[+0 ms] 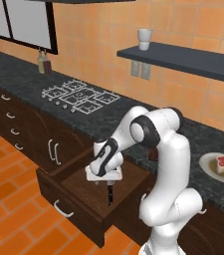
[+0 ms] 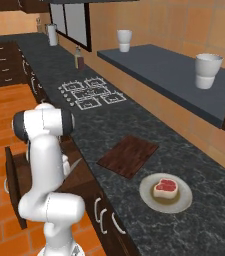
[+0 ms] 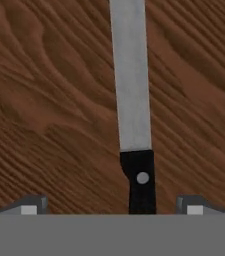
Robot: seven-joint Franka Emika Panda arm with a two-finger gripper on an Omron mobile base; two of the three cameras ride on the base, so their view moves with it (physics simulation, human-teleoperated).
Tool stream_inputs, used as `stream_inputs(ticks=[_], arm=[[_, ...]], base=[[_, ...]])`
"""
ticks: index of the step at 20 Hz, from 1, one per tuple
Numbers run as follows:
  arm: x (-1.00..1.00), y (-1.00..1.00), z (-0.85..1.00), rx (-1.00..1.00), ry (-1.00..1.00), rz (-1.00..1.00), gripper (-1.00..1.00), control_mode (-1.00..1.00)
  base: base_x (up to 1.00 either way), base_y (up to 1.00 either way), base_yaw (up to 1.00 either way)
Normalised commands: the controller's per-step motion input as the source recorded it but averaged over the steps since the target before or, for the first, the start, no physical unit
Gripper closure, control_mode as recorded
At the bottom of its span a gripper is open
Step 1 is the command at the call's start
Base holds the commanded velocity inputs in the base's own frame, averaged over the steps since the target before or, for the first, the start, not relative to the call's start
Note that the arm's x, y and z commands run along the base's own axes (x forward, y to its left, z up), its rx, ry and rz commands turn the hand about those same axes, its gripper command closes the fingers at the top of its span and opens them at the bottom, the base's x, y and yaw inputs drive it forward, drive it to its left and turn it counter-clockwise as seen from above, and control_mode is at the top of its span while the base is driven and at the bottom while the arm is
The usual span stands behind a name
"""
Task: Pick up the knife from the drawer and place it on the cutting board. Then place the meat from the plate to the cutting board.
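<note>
The dark speckled bench [image 2: 149, 145] carries the cutting board [image 2: 128, 155] and, just beside it, the plate [image 2: 183, 200] with the meat [image 2: 165, 187] on it. Below the bench edge the drawer [image 1: 78, 187] stands pulled out, the arm reaching down into it. There the claw [image 3: 111, 207] is spread wide and grasps nothing, a fingertip [image 3: 29, 206] on each side of the black handle of the knife [image 3: 132, 107], which lies flat on the drawer's wooden floor.

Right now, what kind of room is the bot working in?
A simulated home kitchen, by the look of it. A gas hob is set into a long dark stone counter, and a steak on a plate sits beside a cutting board. The arm reaches into an open wooden drawer.
</note>
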Motion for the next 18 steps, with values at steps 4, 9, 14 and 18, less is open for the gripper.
stream_inputs(ticks=[4,9,14,18], arm=[[-0.02,-0.36,-0.28,-0.03,0.01,-0.02,-1.00,-1.00],[0.00,-0.13,-0.36,0.00,0.07,-0.01,-1.00,-1.00],[-0.01,0.00,-0.46,0.00,0.06,0.00,-1.00,-1.00],[-0.38,0.01,-0.28,0.00,0.02,0.00,1.00,-1.00]], base=[[0.00,0.00,0.00],[0.00,0.00,0.00],[0.00,0.00,0.00],[0.00,0.00,0.00]])
